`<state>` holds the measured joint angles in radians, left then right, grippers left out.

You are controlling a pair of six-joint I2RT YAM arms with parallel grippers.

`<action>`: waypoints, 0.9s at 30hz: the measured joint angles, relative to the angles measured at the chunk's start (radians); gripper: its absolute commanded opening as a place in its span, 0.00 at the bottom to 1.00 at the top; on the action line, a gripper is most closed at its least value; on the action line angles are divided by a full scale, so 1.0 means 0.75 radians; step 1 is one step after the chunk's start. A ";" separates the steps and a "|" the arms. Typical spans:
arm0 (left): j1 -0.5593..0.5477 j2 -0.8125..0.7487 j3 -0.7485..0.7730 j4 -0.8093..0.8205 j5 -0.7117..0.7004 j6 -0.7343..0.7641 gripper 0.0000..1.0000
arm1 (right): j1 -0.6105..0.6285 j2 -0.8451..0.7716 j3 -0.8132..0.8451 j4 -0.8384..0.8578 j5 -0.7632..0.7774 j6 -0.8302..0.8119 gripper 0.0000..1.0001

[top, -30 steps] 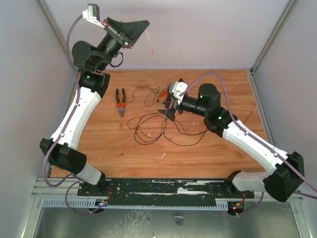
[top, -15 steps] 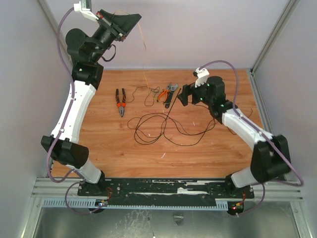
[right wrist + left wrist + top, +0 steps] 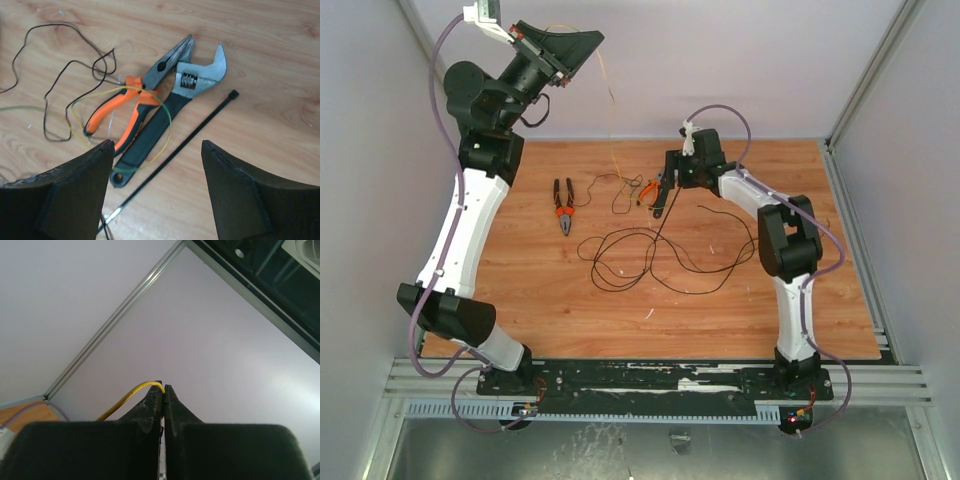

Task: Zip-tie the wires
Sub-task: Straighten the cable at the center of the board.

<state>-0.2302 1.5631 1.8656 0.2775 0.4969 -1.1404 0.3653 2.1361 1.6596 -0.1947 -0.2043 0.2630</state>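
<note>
Where the left gripper (image 3: 567,45) is lifted high toward the back wall, its jaws are pressed flat together on a thin yellow wire (image 3: 131,391), which curls out from between the tips and, in the overhead view, hangs down in a long slack line to the far part of the table. The right gripper (image 3: 156,145) hovers low over the boards with its jaws standing well apart and nothing between them. Right below that gap lies the zip tie (image 3: 176,151), flat on the wood and running diagonally, its square head pointing away from the fingers and its length just beside the handle of an adjustable wrench (image 3: 187,90). Orange-handled pliers (image 3: 131,102) rest against the wrench's other side, noses together, and a loop of the yellow wire crosses both handles. The wires (image 3: 650,258) sprawl in loose dark loops across the middle of the table, with smaller loops reaching up beside the orange pliers. A second pair of pliers (image 3: 563,206) lies apart to the left. The table (image 3: 570,310) is warm wood-grain planking; pale, plain walls close it in, with aluminium posts in the corners and a scuffed black rail (image 3: 660,378) carrying both arm bases along the near edge.
</note>
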 measured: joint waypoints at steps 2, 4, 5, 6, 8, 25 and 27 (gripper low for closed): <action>0.000 -0.010 -0.003 0.001 0.005 -0.001 0.00 | 0.000 0.084 0.094 -0.042 0.003 0.010 0.65; 0.000 -0.023 -0.015 0.007 0.012 -0.003 0.00 | 0.000 0.149 0.164 -0.076 0.010 0.016 0.59; 0.000 -0.029 -0.022 0.010 0.016 -0.006 0.00 | 0.001 0.170 0.188 -0.093 0.016 0.019 0.56; 0.000 -0.034 -0.030 0.017 0.019 -0.010 0.00 | 0.001 0.189 0.208 -0.111 0.023 0.023 0.53; 0.000 -0.041 -0.044 0.023 0.025 -0.014 0.00 | 0.001 0.211 0.228 -0.127 0.024 0.027 0.51; 0.000 -0.043 -0.072 0.053 0.031 -0.027 0.00 | 0.002 0.277 0.238 -0.153 -0.020 0.036 0.37; 0.000 -0.043 -0.074 0.056 0.030 -0.031 0.00 | 0.004 0.281 0.238 -0.153 -0.031 0.036 0.35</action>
<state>-0.2302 1.5307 1.8103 0.3199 0.5194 -1.1633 0.3683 2.3466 1.8378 -0.3096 -0.2276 0.2901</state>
